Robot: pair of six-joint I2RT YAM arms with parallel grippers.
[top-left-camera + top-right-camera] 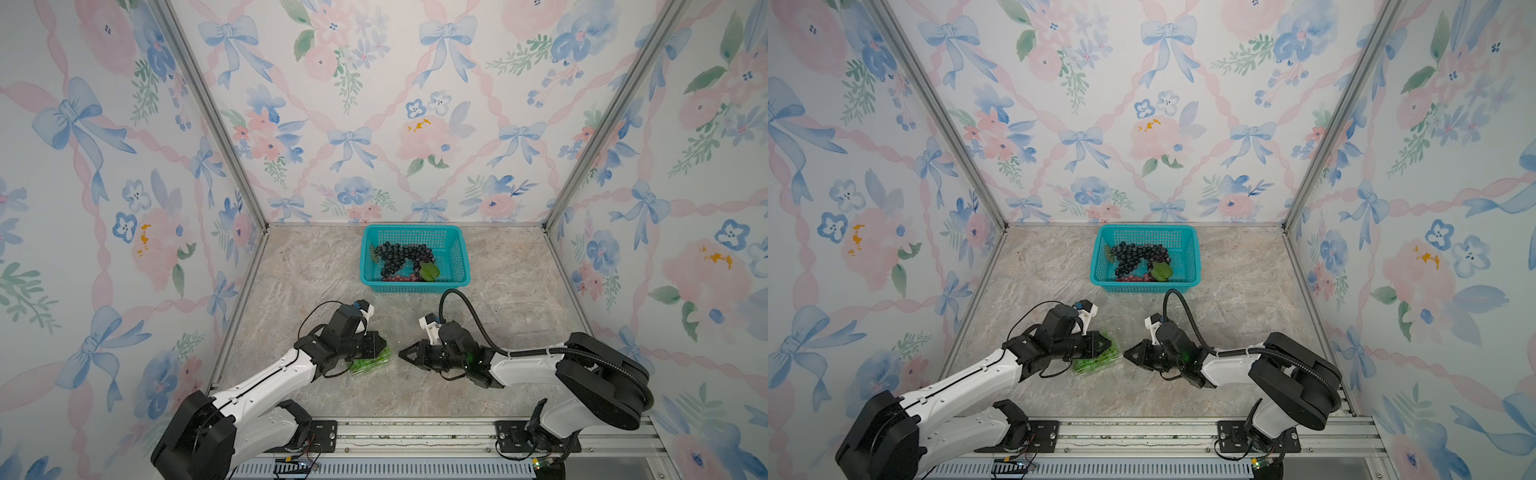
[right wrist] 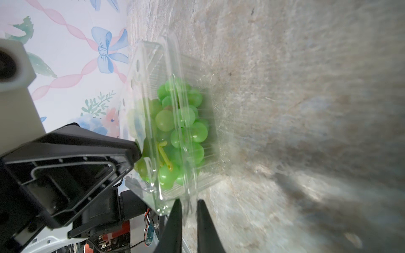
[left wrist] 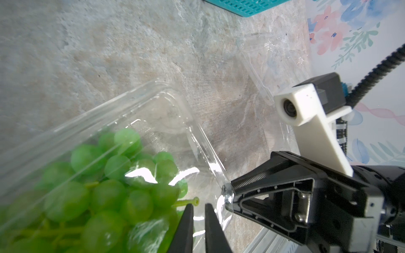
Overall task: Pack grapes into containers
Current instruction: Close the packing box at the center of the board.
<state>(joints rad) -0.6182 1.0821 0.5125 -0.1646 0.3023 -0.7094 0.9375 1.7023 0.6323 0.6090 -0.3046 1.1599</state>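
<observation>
At the bottom of both top views, two white-and-black arms reach inward from the metal rail. Just below the frame's centre, the left gripper [image 1: 383,347] [image 3: 198,204] lies over a small clear plastic hinged clamshell container [image 1: 384,362] [image 3: 153,103]. The container holds a bunch of round green artificial grapes [image 1: 365,366] [image 3: 105,190]. The left gripper's jaws are drawn almost together, tip against the half-raised lid (I cannot tell whether plastic is nipped between them). Directly to its right in the frame, the right gripper [image 1: 401,353] [image 2: 188,200] meets the container's right-hand corner. Its jaws are closed to a slit on the clear rim, as both wrist cameras show. The container rests on the grey-beige marbled tabletop [image 1: 311,270].

A second clear plastic clamshell [image 3: 258,50] lies on the tabletop beyond the right wrist.

Farther back, at mid-frame near the rear wall, stands a teal plastic mesh basket [image 1: 455,257]. It holds a blue-black grape bunch [image 1: 399,254], a red grape bunch [image 1: 401,277] at its front wall and a green leaf [image 1: 429,272]. Behind rises floral bow-patterned wallpaper [image 1: 415,104].
</observation>
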